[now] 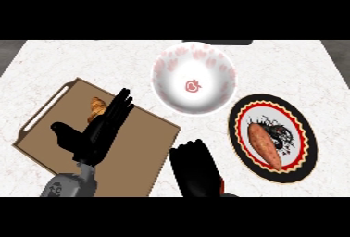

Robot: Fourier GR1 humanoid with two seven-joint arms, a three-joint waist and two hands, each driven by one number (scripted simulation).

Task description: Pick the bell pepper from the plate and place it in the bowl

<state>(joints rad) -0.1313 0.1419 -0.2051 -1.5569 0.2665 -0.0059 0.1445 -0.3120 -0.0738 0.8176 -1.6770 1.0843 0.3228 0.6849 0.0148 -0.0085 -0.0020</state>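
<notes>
A long orange-red vegetable (pixel 265 144) lies on the round plate (pixel 305 139) with a black rim at the right; it looks more like a sweet potato than a bell pepper. The white bowl (pixel 171 88) with a red pattern stands at the back centre, with nothing inside. My right hand (pixel 195 166) is low in the middle, left of the plate and apart from it, open with nothing in it. My left hand (pixel 92 136) rests open above the brown board, fingers pointing up and to the right.
A brown cutting board (pixel 137 152) covers the left of the white marble counter (pixel 287 60). A small golden pastry (pixel 99 106) lies on the board, partly behind my left hand's fingers.
</notes>
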